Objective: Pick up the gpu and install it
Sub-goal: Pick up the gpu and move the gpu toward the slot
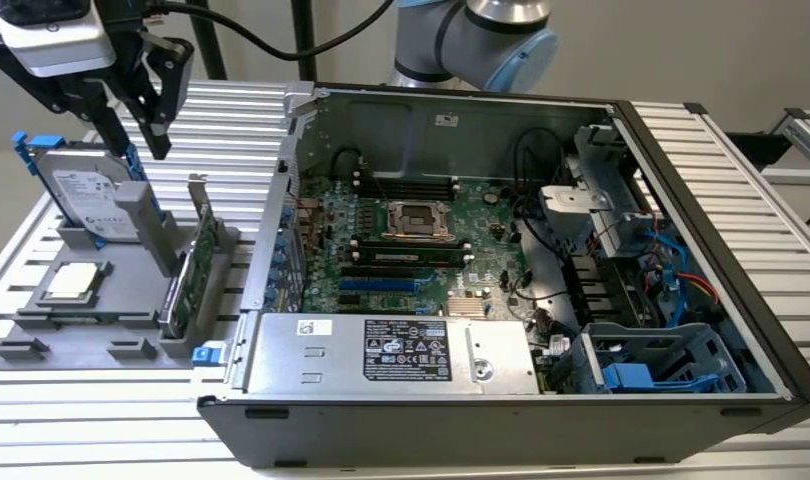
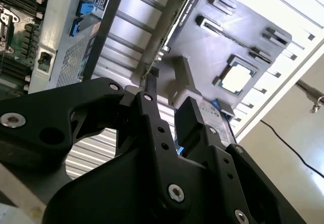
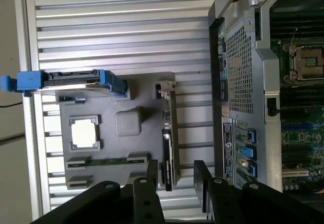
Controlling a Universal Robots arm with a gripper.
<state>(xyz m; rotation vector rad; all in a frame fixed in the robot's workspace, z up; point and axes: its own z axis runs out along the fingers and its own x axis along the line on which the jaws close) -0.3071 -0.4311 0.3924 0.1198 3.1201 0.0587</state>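
In the exterior view the gripper (image 1: 138, 135) hangs in the upper left of the frame, jaws spread and empty, above the grey holder (image 1: 128, 268). The gpu (image 1: 188, 270) stands on edge in that holder, below the gripper and toward the exterior view's right, just beside the computer case (image 1: 512, 430). Its long axis runs near to far, with the silver bracket (image 1: 197, 198) at the far end.

In the first wrist view the gpu (image 3: 167, 143) lines up with the gap between the spread fingers (image 3: 151, 176), bracket end pointing away.

In the second wrist view the gpu (image 2: 180, 19) lies beyond the gripper, edge-on and untouched.
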